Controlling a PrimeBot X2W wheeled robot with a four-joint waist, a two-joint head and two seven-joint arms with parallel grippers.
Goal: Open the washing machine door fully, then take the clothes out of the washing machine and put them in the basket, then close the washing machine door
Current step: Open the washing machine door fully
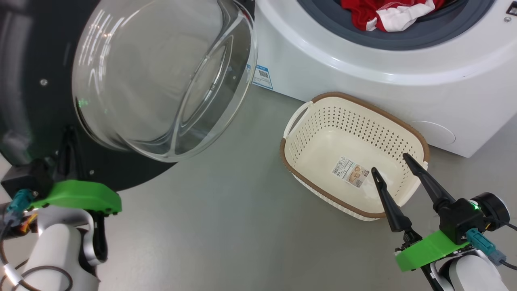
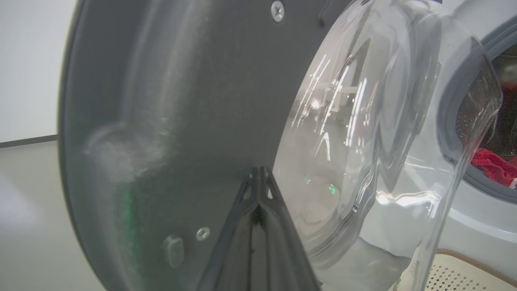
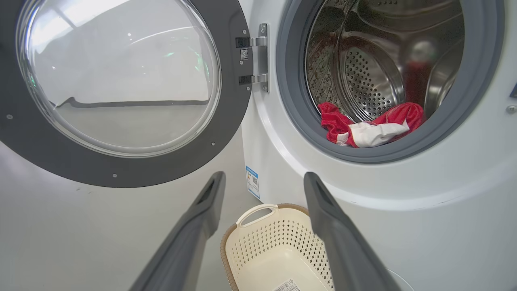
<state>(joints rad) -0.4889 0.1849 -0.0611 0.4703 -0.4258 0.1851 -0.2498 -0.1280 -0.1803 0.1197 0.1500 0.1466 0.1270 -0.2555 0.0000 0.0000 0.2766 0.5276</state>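
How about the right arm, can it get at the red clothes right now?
Probably yes: the washing machine door stands wide open to one side, the open right gripper faces the washing machine, and the clothes lie at its front lip with nothing between.
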